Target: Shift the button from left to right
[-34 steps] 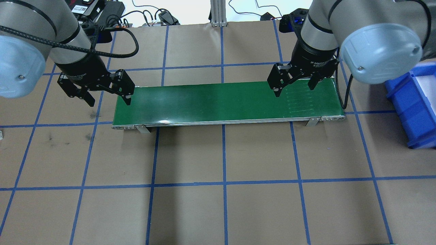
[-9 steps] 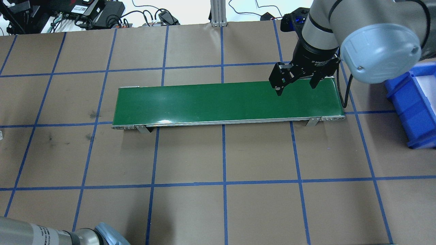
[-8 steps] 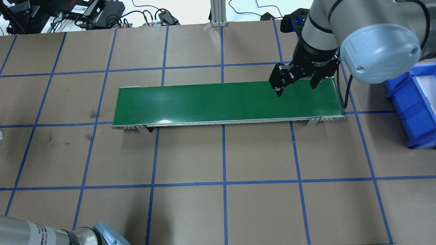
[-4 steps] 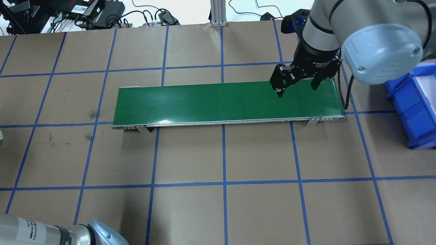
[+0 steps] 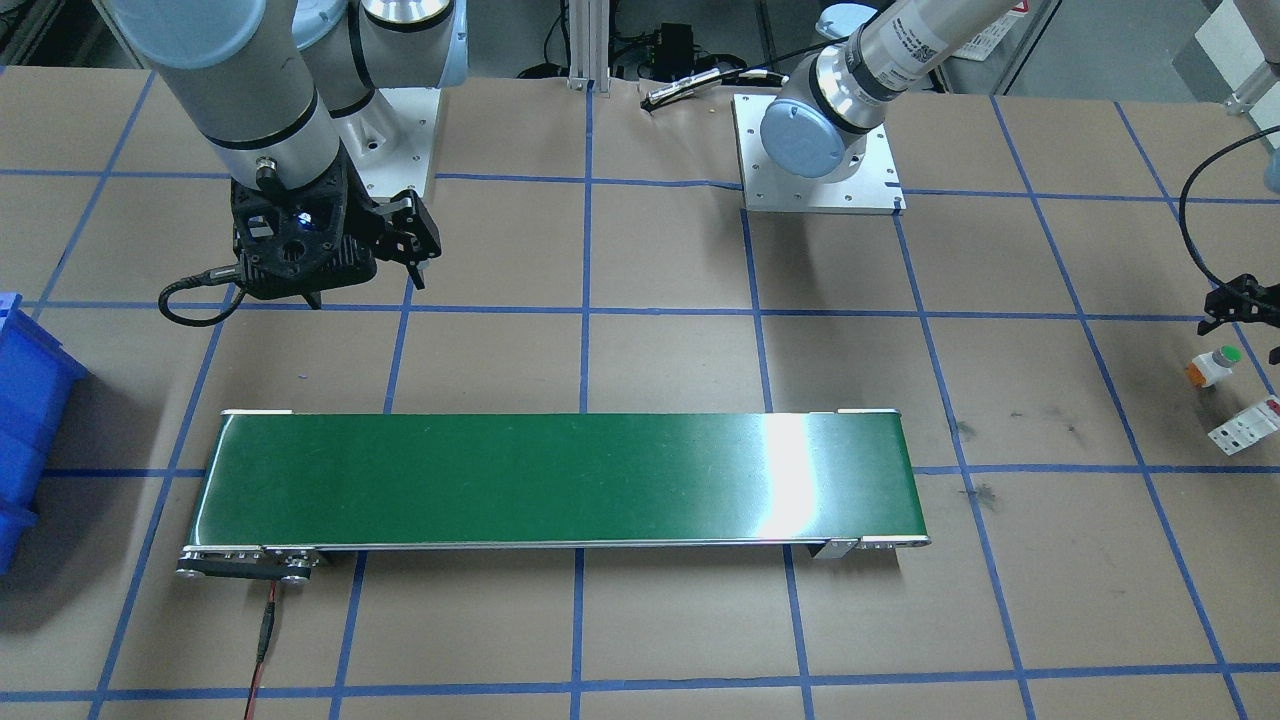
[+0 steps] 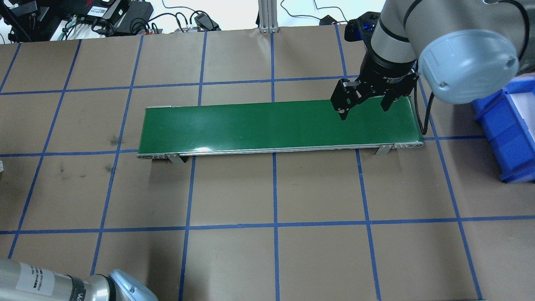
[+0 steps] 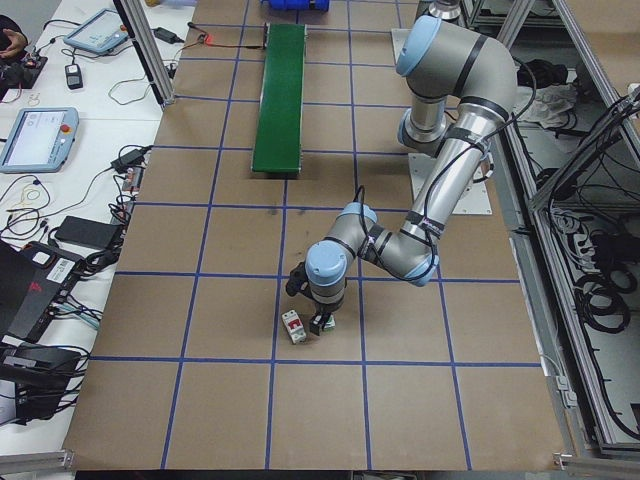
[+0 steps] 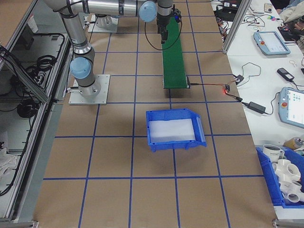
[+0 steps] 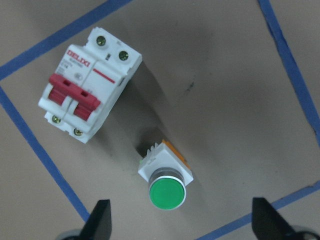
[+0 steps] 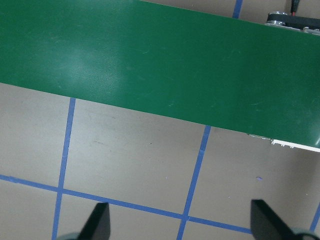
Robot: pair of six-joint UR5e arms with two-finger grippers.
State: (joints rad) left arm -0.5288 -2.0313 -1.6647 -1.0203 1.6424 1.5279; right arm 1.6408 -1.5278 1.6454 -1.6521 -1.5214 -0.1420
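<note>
A brown table [image 6: 267, 259] taped in blue squares holds a green conveyor belt [image 6: 276, 125]; far to the robot's left the button [image 9: 166, 177] lies beside a red-and-white circuit breaker [image 9: 87, 82], under the spread-open left gripper [image 9: 180, 225]; the right gripper [image 6: 364, 104] hovers released above the belt's right end.

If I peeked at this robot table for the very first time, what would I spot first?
Probably the long green belt lying across the middle of the brown table, with the right claw hanging open by its right end. Far off at the table's left end, the left claw hovers open over a little green button, which lies next to a white breaker with red switches.
</note>
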